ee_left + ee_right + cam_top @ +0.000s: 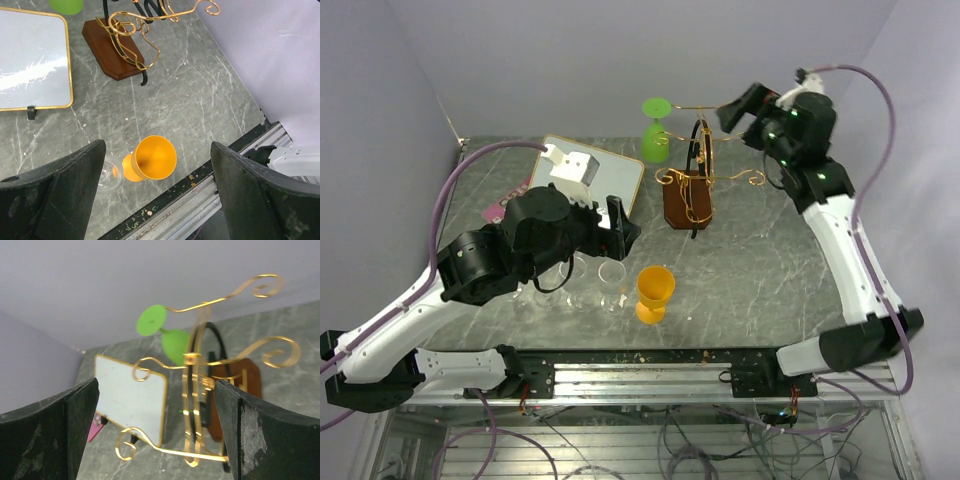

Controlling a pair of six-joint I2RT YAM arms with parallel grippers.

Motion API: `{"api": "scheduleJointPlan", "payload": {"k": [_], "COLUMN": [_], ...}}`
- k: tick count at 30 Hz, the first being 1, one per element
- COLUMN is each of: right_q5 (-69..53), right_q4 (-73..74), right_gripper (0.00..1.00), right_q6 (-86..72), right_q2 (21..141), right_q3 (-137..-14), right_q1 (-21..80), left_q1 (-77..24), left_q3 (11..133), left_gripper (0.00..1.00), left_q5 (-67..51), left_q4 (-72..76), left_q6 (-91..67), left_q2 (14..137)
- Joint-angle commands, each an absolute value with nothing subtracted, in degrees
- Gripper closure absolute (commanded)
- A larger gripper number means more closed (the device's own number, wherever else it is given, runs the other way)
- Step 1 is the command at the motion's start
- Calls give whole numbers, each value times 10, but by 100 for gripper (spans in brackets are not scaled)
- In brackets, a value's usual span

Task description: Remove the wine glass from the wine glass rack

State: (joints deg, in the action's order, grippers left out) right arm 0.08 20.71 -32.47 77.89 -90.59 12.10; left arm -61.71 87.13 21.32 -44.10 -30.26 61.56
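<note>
Bright green on the wine glass, set against pale lilac walls! The wine glass rack gleams in gold wire with a touch of black, over a reddish-brown wooden base. Down front is an orange-yellow goblet. The surface is dark grey marble, streaked with white veins. There's a white panel with a thin gold rim.

L fingers, R fingers spread

left tool, fingers spread wide, flanks an orange plastic goblet on grey marble tabletop; gold wire wine glass rack at eleven o'clock.
</note>
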Motion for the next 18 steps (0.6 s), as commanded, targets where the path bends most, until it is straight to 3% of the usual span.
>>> {"api": "scheduleJointPlan", "payload": {"k": [1,12,18], "right_q5": [17,164,213], "right_q4": [199,274,284], "right_gripper": [4,18,24], "right_q6": [-308,-302,-288], "right_q2": [857,1079,1168], "right_q3": [-989,-1207,-1288], "right_q1": [195,296,301], "left_q1": [-616,-616,-616], "left_q3": [858,829,816], "left_gripper": [4,4,4], "left_q5": [232,233,233], "left_q4": [-430,-439,-445], "left_q6": [-315,-330,-336], "left_q2": [607,568,552]}}
